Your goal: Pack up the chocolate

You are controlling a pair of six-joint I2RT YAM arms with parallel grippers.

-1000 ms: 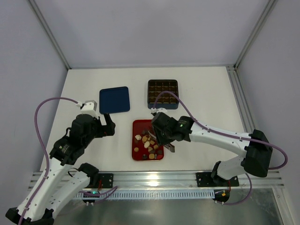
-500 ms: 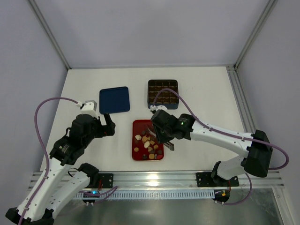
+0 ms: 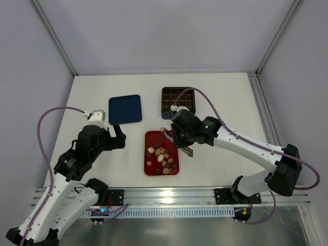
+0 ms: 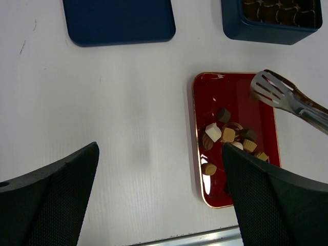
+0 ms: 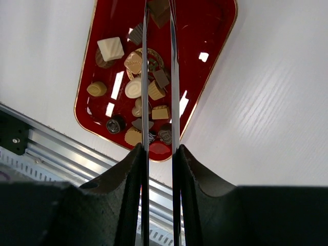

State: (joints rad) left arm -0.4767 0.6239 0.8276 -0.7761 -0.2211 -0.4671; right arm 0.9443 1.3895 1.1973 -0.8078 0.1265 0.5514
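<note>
Several chocolate pieces [image 3: 162, 155] [image 4: 228, 136] [image 5: 138, 87], brown, tan and cream-white, lie in a flat red tray [image 3: 147, 137] [image 4: 197, 102] [image 5: 215, 31]. My right gripper [image 3: 179, 142] [image 5: 159, 148] is shut on metal tongs [image 3: 165, 132] [image 4: 271, 89] [image 5: 145, 61]. The tong tips hang over the tray's far end. A dark brown piece [image 5: 160, 11] shows pinched between them. The dark blue grid box [image 3: 178, 100] [image 4: 271, 20] stands just beyond the tray. My left gripper [image 3: 119, 138] [image 4: 160, 148] hangs open and empty over bare table left of the tray.
The box's flat blue lid [image 3: 125, 108] [image 4: 118, 20] lies at the back left. An aluminium rail [image 3: 169, 195] [image 5: 31, 148] runs along the table's near edge. Frame posts rise at the far corners.
My right arm has moved back from the middle of the tray toward the box, carrying the tongs. The tongs have closed a little. The left arm has stayed still.
</note>
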